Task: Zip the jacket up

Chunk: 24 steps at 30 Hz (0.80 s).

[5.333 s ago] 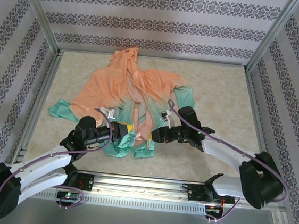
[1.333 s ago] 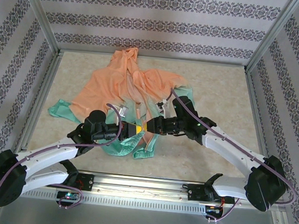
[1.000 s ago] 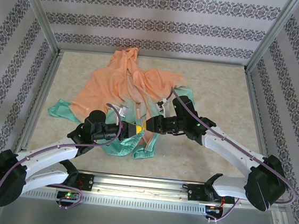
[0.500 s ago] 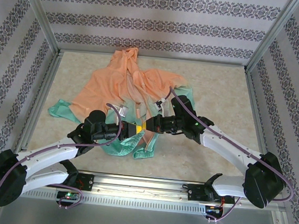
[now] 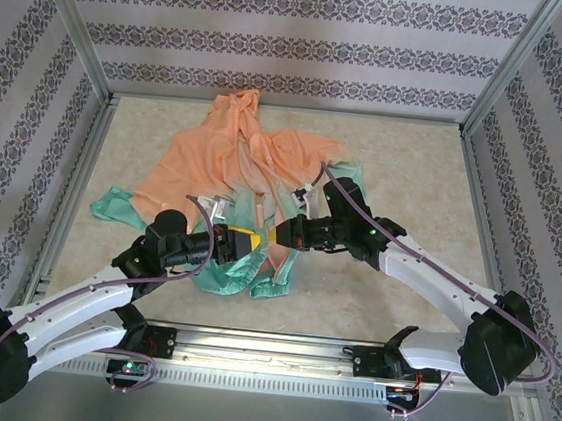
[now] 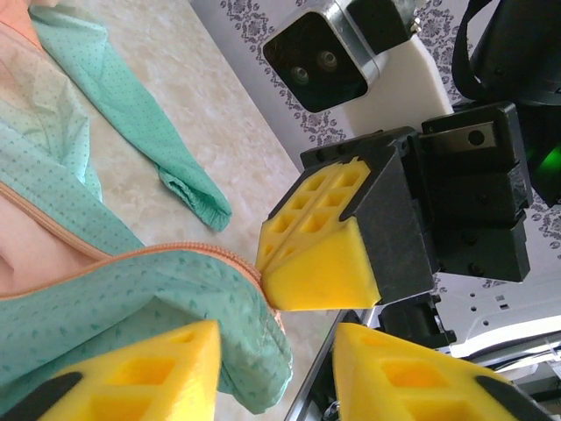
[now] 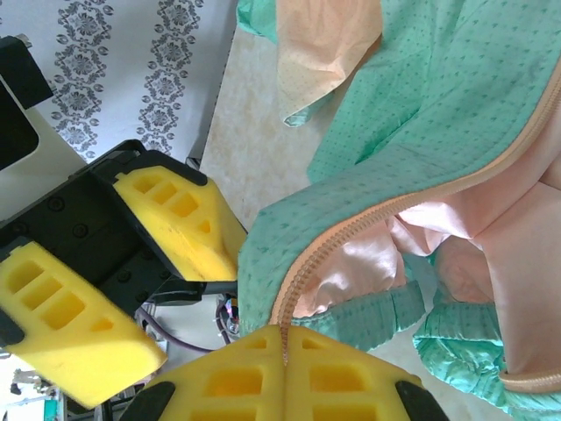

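2-finger right end effector pinches jacket zipper; left end effector parted.

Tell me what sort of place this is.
Probably a robot test cell, not a home: a bare aluminium frame hung with patterned wallpaper panels boxes in a marble-look tabletop where the jacket lies.

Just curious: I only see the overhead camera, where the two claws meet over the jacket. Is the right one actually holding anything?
Observer: Yes. Its wrist camera shows the right gripper pinched shut on the end of the zipper, at the jacket hem.
Operator: And the left one?
Observer: The left gripper is open. Its yellow fingers stand apart, and the mint hem lies near one of them, not clamped.
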{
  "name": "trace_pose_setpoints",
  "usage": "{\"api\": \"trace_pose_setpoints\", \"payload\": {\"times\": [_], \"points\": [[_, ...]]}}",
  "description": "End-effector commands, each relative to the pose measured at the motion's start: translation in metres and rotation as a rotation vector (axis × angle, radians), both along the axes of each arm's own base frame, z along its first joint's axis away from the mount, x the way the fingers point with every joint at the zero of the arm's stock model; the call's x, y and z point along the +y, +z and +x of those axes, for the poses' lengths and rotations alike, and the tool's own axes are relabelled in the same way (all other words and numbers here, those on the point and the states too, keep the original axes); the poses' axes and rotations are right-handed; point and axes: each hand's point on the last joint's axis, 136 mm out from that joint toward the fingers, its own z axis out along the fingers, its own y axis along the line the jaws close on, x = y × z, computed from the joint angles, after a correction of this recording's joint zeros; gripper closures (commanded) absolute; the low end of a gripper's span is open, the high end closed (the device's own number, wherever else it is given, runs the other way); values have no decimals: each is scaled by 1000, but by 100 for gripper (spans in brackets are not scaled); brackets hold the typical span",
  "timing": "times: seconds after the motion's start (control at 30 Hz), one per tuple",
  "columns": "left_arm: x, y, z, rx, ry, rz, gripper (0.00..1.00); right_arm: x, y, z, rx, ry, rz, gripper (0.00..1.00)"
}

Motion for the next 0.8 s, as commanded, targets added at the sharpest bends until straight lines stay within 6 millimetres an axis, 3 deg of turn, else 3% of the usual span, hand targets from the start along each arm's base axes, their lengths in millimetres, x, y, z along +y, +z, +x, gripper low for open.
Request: {"api": "trace_pose_setpoints", "payload": {"times": [0.0,0.13,0.4,0.77], "points": [[0,0,-2,34,0,13,70,3,13,-3,-14,12,14,100],[-3,11,-5,86,-3,40,78,8,17,-7,-3,32,27,100],[-9,13,-8,177,32,82,78,11,22,-12,13,46,47,100],[-16,-4,-11,247,55,42,70,10,16,-16,39,50,37,100]]}}
